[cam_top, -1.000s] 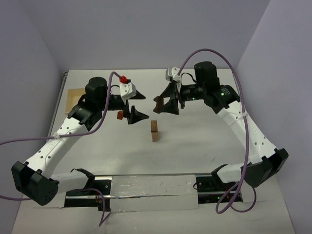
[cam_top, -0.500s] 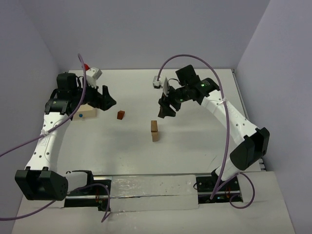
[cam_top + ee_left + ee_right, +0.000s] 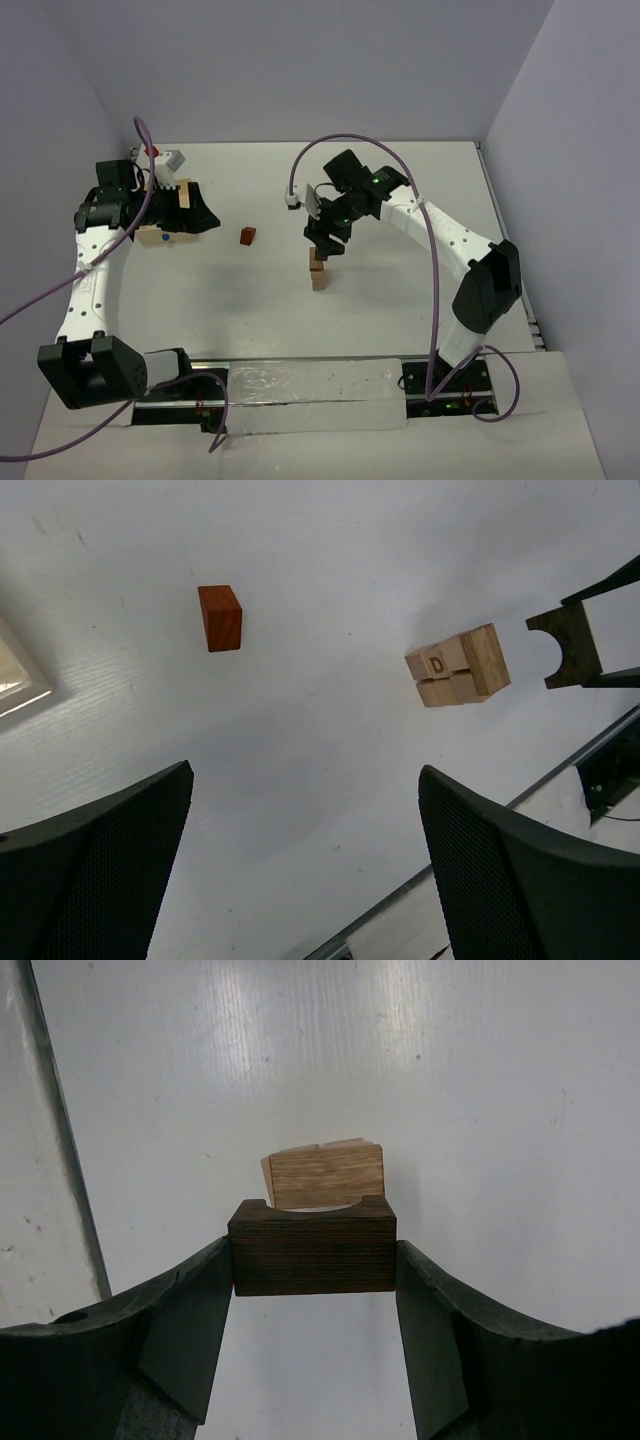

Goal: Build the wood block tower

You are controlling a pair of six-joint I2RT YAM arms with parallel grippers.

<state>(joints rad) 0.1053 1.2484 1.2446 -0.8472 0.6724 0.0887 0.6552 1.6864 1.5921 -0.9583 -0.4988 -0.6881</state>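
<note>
Right gripper (image 3: 314, 1265) clamped on dark arch (image 3: 312, 1240), long axis across jaws, notch toward pale stack (image 3: 325, 1175)

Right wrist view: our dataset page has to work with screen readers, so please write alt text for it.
The right gripper clamps a dark brown arch block between its fingers, notch facing away. A pale tan block shows just beyond the notch, against the white table.

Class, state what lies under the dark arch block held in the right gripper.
A stack of pale wooden blocks stands below the dark arch block, with a gap between them. The arch hides part of the stack from the right wrist camera.
</note>
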